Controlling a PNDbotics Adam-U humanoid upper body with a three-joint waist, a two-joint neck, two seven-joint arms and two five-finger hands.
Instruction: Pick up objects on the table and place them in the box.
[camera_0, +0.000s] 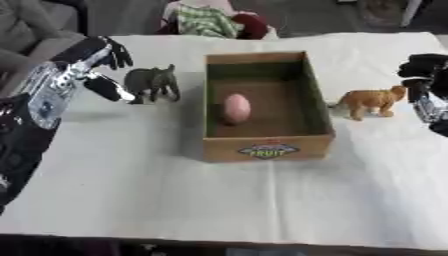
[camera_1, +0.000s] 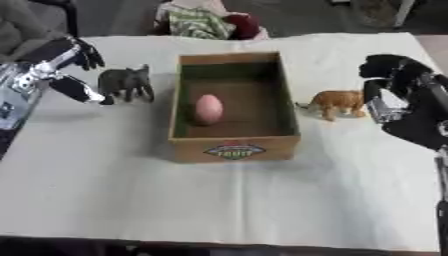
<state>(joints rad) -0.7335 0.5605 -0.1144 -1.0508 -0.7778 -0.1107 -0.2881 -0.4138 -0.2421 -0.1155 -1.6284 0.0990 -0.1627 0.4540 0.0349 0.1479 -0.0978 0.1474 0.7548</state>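
While the black-and-silver left hand (camera_0: 92, 67) hangs open and empty beside the grey toy elephant (camera_0: 152, 82), it should close round the body before lifting toward the brown cardboard box (camera_0: 267, 147).

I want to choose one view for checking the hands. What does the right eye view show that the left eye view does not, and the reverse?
Only the right eye view shows most of the right hand, fingers curled, holding nothing, beside the lion toy; in the left eye view the picture edge cuts this hand.

Only the left eye view shows more of the left arm below the left hand.

Both show the cardboard box with a pink egg inside, the grey elephant toy close to the open left hand, and the white table.
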